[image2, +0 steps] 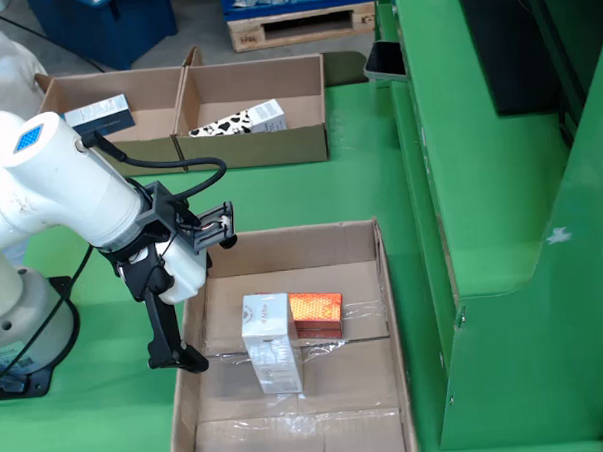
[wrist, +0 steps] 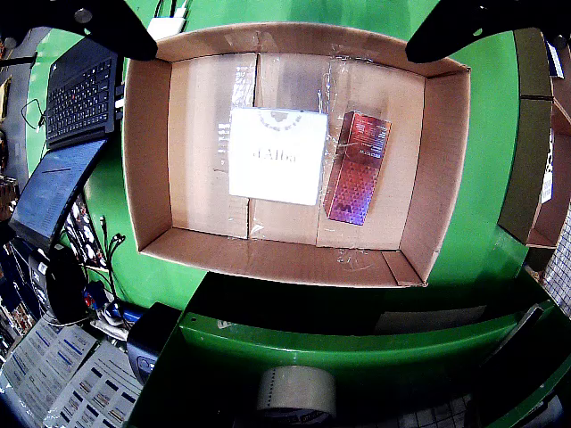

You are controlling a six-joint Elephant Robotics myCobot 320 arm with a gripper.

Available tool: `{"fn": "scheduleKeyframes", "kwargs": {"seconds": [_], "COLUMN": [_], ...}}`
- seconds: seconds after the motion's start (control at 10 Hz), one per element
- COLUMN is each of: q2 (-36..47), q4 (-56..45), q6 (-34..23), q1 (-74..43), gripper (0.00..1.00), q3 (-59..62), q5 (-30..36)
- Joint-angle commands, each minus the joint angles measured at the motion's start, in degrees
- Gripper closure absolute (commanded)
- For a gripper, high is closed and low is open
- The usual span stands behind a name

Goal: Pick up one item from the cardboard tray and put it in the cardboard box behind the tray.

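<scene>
While the white arm (image2: 65,191) leans in from the left of the fixed view, its black gripper (image2: 176,342) hangs over the left wall of the cardboard tray (image2: 379,283), fingers pointing down toward the near side. From the wrist view, 2 dark fingers (wrist: 111,27) show at the top corners, spread wide with nothing between them.

Inside the tray lie 2 items, side by side with a narrow gap between them. White box (image2: 269,339) is tall, rectangular, matte card with faint grey lettering; in the fixed view it sits right of the gripper, apart from it. Red box (image2: 316,313) is narrow and glossy with a patterned, shiny face, lying just right of the white one. In the wrist view both lie below the open fingers, the white box (wrist: 277,155) near centre and the red box (wrist: 357,167) to its right.

Tray is plain brown corrugated card with clear tape strips across its floor seams. Farther back on the green table (image2: 360,183) stand 2 joined cardboard boxes (image2: 253,138): the left holds a dark carton (image2: 101,115), the right a black-and-white patterned carton (image2: 242,118).

A tape roll (wrist: 296,392) sits at the near edge of the wrist view, a keyboard (wrist: 80,89) at its left.
</scene>
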Motion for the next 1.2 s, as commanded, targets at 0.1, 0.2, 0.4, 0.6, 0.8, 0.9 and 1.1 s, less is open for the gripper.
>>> {"fn": "scheduleKeyframes", "kwargs": {"seconds": [0.1,0.2,0.4,0.6,0.8,0.9,1.1], "q2": [1.0,1.0,1.0,1.0,-2.1,-6.4,-13.6], "q4": [0.7,0.7,0.7,0.7,-0.6,-1.5,-4.9], "q6": [-0.3,-0.3,-0.3,-0.3,-0.9,-0.8,-1.6], "q1": [0.0,0.0,0.0,0.0,-0.4,-0.8,-1.0], "gripper": [0.0,0.0,0.0,0.0,0.0,0.0,0.0], "q3": [1.4,1.4,1.4,1.4,5.2,9.5,18.6], "q5": [-0.1,-0.1,-0.1,-0.1,0.3,0.1,0.5]}}
